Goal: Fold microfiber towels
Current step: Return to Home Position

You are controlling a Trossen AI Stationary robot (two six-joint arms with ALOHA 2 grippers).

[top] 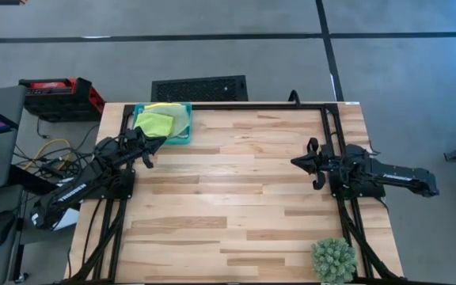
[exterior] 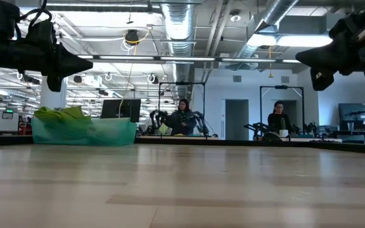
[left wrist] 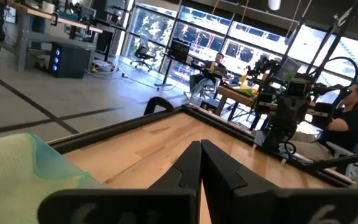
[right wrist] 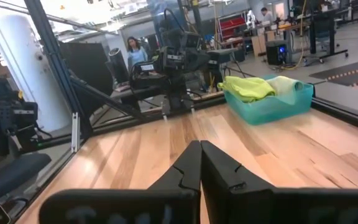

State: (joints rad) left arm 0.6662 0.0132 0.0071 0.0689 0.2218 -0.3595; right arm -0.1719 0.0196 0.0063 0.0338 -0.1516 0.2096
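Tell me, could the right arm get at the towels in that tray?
Perhaps not easily: nothing lies on the table between the right gripper and the towels, but their tray sits in the far corner, beside the left gripper, which is much nearer.

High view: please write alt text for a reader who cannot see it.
A teal tray at the wooden table's top left corner holds piled towels, lime green on top. The left gripper hangs beside the tray, the right gripper over the table's right side, both shut; a small plant stands bottom right.
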